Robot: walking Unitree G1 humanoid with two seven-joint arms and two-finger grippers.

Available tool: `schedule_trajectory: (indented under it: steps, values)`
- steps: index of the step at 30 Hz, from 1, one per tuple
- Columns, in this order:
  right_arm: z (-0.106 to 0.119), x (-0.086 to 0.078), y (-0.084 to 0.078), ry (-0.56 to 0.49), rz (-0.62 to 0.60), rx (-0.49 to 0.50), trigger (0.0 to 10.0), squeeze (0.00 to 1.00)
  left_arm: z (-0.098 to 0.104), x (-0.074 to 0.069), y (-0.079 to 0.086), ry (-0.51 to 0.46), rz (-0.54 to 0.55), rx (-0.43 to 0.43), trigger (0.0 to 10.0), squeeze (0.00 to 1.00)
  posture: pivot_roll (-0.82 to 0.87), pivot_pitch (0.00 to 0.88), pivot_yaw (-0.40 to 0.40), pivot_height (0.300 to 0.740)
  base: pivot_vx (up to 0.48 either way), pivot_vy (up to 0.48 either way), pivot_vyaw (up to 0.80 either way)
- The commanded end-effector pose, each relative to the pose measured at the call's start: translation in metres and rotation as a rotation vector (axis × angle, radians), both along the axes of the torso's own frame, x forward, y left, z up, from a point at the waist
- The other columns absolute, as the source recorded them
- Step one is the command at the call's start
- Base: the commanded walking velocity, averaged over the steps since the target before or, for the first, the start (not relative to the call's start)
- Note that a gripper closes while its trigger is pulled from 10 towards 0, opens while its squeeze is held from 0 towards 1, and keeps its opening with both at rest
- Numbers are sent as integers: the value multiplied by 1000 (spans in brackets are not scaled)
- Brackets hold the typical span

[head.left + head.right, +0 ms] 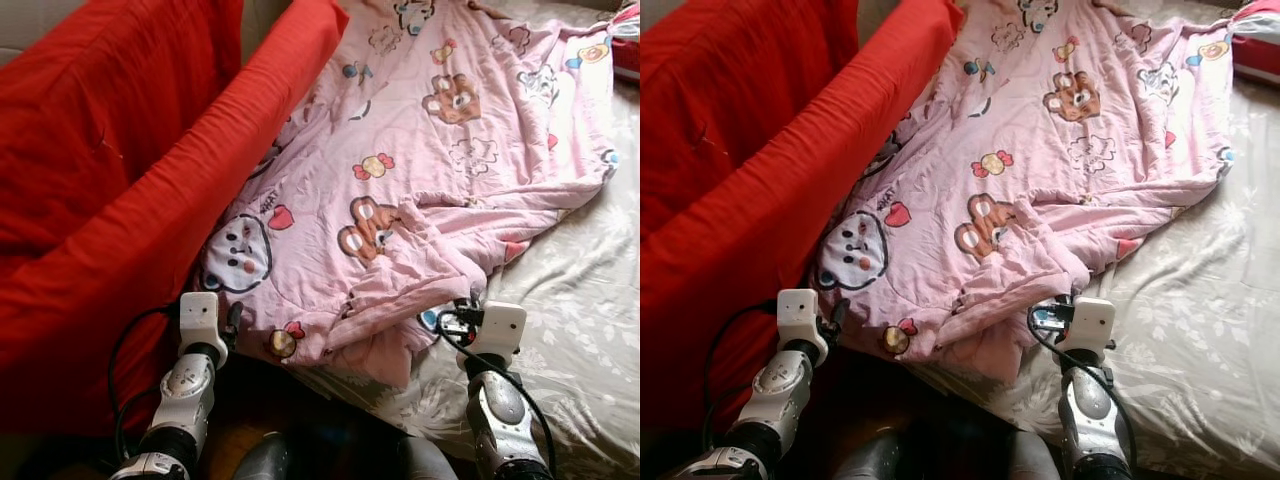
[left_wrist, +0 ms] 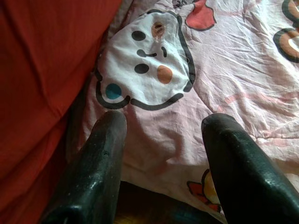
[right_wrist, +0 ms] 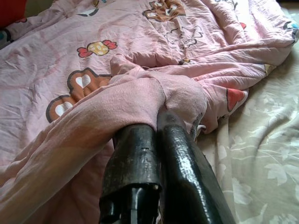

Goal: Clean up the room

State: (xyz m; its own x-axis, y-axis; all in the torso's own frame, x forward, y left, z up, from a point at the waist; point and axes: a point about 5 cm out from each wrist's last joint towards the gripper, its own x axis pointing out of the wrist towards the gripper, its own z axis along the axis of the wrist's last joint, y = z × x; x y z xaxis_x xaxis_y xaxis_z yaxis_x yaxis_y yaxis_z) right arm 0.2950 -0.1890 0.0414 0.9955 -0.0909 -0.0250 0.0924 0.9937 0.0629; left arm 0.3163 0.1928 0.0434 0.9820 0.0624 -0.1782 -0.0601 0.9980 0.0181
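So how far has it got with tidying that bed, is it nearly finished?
Early on, it seems. The pink quilt lies rumpled and crooked across the bed sheet, one edge against the red cushion. In hand: the right gripper is shut on a bunched fold of quilt, while the left gripper hovers open over its corner. Straightening or folding the quilt looks left.

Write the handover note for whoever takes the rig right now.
Right hand: shut on a fold of the pink blanket near its front edge.
Left hand: open, hovering over the blanket's corner beside the red cushion, holding nothing.
Blanket lies spread and rumpled over the floral sheet.
Done: one grip taken. Left: grip the left corner, then fold or straighten the blanket.
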Motion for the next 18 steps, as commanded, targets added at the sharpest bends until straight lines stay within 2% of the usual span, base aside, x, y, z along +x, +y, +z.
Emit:
schedule_trajectory:
  steps: [1, 18]
  values:
    - [-7, -6, 0, 26, -8, 12, 10000, 0, -7, -6, 6, 23, 28, -14, 10000, 0, -100, 284, 39, 740, 0, 0, 0]
    - [-7, -6, 3, 26, -7, 10, 10000, 0, -6, -6, 6, 11, 24, -16, 10000, 0, -98, 274, 42, 740, 0, 0, 0]
